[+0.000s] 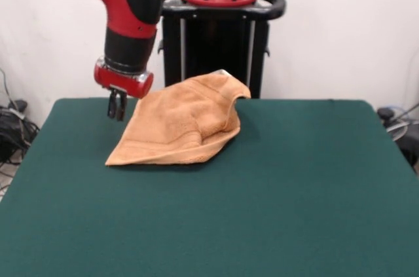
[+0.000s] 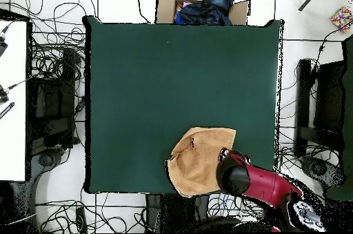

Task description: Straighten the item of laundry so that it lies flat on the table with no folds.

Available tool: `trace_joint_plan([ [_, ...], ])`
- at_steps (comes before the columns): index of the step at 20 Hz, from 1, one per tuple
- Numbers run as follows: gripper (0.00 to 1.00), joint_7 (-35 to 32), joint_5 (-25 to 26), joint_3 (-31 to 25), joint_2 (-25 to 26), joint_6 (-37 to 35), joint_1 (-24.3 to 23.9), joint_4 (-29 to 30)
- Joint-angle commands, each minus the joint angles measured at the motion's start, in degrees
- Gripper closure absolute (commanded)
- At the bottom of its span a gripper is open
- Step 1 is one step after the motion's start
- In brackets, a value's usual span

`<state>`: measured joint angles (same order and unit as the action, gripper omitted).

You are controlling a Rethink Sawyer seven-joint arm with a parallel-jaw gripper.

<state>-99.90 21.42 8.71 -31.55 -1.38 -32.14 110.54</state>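
Observation:
The orange-tan towel (image 1: pixel 183 126) lies crumpled and folded over itself near the far edge of the green table (image 1: pixel 262 192), in front of the pedestal. A raised fold peaks at its back. My gripper (image 1: pixel 116 113) hangs just left of the towel's left edge, low over the table, fingers together and holding nothing. In the overhead view the towel (image 2: pixel 198 162) sits at the table's (image 2: pixel 172 72) bottom edge and slightly overhangs it. The arm's wrist (image 2: pixel 238 174) covers the gripper there.
The black pedestal (image 1: pixel 219 35) stands right behind the towel. A cardboard box with dark cloth (image 2: pixel 201 5) sits beyond the table's opposite edge. Cables (image 2: pixel 55 93) lie on the floor beside the table.

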Motion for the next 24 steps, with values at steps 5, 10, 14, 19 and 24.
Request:
trace_joint_plan([
  [5,1.0,-6.4,0.8,-13.5,5.0,2.4,-2.0,-0.4],
  [10,1.0,-7.1,-0.6,-13.4,9.2,1.5,-1.2,-2.1],
  [14,1.0,-8.3,-1.6,-10.7,10.9,2.0,0.9,-2.9],
  [19,1.0,-9.2,-2.9,-2.6,16.6,3.4,6.9,-8.5],
  [24,1.0,-11.1,-6.4,5.0,22.9,25.6,9.9,-11.2],
])
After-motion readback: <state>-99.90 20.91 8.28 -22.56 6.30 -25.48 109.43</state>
